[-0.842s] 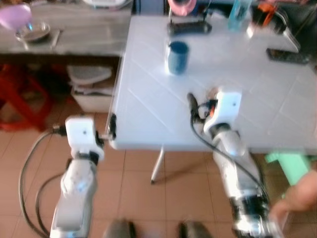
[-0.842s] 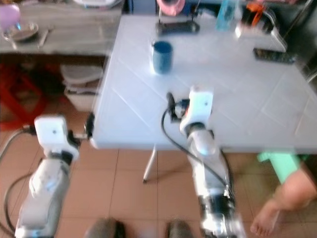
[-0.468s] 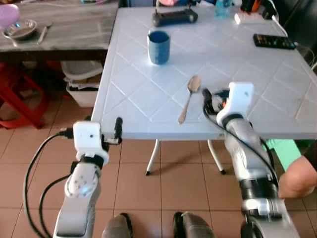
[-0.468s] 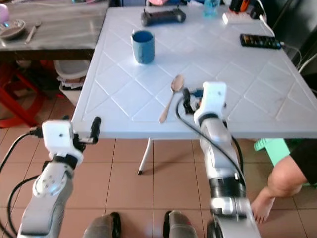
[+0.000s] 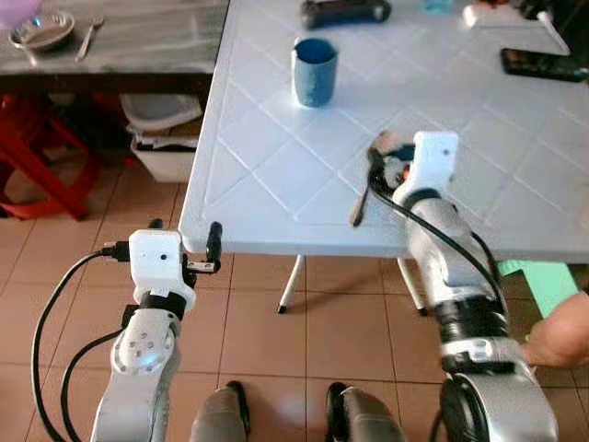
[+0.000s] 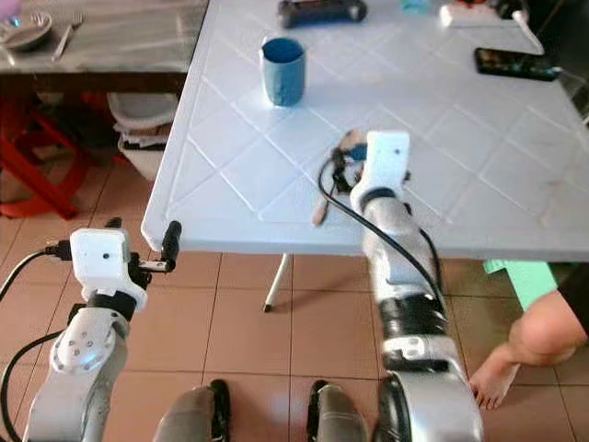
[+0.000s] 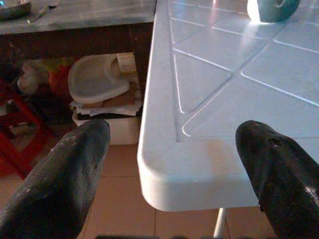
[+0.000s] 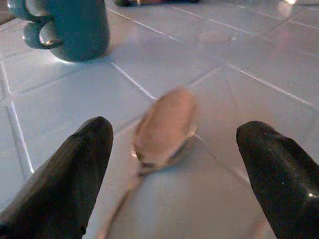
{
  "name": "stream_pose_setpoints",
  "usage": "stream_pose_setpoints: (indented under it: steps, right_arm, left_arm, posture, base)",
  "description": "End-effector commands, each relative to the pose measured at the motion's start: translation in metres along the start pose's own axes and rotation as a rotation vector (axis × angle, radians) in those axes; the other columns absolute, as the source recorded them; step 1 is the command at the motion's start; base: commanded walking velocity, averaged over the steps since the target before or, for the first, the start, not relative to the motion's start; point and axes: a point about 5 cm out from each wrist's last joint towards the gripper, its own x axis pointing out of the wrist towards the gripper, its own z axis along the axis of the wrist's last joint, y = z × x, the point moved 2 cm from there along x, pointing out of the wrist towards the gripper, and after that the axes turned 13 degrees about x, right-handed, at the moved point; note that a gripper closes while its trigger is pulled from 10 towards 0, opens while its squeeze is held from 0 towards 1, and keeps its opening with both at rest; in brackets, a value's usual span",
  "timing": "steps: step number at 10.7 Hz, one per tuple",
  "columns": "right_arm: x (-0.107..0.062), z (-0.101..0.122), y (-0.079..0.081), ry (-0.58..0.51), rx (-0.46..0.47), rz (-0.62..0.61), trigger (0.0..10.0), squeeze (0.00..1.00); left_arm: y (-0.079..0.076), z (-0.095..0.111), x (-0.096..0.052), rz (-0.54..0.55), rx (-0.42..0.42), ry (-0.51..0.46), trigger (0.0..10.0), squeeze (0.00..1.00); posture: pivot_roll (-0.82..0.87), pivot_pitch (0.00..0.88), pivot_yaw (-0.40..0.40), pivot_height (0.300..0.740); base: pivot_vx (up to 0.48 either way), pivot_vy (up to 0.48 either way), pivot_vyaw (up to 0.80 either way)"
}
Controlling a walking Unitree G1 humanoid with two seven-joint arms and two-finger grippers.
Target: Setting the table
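Note:
A metal spoon lies on the white table, near its front edge. My right gripper hovers low over the spoon, open, one finger on each side of the spoon's bowl. A blue mug stands farther back on the table. My left gripper is open at the table's front left corner, level with its edge and holding nothing.
A black controller, a dark remote control and a white power strip lie at the table's far side. To the left are a grey table with a metal bowl, a red stool and a bin. A person's knee is at lower right.
The camera has shifted. My right gripper has moved left from beside the spoon to straddle its bowl. The left gripper stays by the table corner.

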Motion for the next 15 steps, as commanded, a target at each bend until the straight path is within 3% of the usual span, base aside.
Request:
stream_pose_setpoints:
  steps: [1, 5, 6, 11, 15]
  right_arm:
    - [-0.001, -0.005, -0.002, 0.027, 0.002, -0.020, 10.0, 0.00]
    - [-0.010, -0.024, 0.002, 0.114, 0.037, -0.092, 10.0, 0.00]
    - [-0.010, -0.027, 0.002, 0.136, 0.045, -0.103, 0.0, 0.00]
    - [-0.005, -0.038, -0.004, 0.278, 0.077, -0.098, 0.0, 0.00]
    - [-0.007, -0.040, -0.012, 0.300, 0.136, -0.139, 0.0, 0.00]
  left_arm:
    - [0.001, 0.000, -0.004, -0.006, 0.014, 0.007, 10.0, 0.00]
    - [-0.001, 0.001, -0.005, -0.023, -0.003, 0.017, 10.0, 0.00]
    - [-0.003, 0.001, -0.004, -0.025, -0.013, 0.019, 10.0, 0.00]
    - [-0.004, -0.001, -0.004, -0.025, -0.020, 0.027, 10.0, 0.00]
    - [-0.006, -0.001, -0.003, -0.039, -0.026, 0.026, 10.0, 0.00]
  posture:
    - [0.09, 0.275, 0.039, 0.740]
    - [0.08, 0.287, 0.036, 0.740]
    - [0.08, 0.288, 0.033, 0.740]
    - [0.08, 0.279, 0.017, 0.740]
    - [0.07, 0.279, 0.022, 0.740]
  base:
    - [0.000, 0.000, 0.00]
    - [0.000, 0.000, 0.00]
    - [0.000, 0.000, 0.00]
    - [0.000, 0.000, 0.00]
    - [0.000, 0.000, 0.00]
